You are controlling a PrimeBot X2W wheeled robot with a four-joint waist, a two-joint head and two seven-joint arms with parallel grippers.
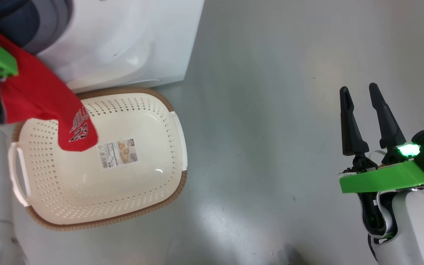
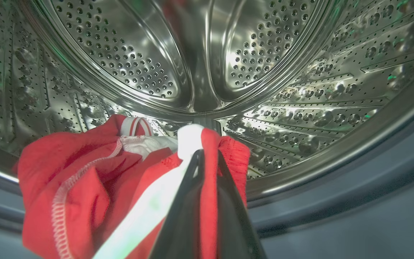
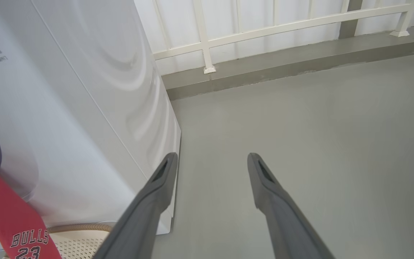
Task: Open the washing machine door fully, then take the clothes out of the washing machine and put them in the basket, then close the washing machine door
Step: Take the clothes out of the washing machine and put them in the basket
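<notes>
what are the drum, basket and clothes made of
Drum: looks like polished steel, mirror-bright with punched holes. Basket: likely cream moulded plastic, with glossy highlights and perforated walls; its brown rim only looks woven. Clothes: soft red fabric, probably synthetic jersey, with white stitched trim.

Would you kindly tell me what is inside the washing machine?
The red clothes, bunched at the drum's front edge, pinched by the left gripper. The drum behind looks bare; anything under the bunch is covered.
</notes>
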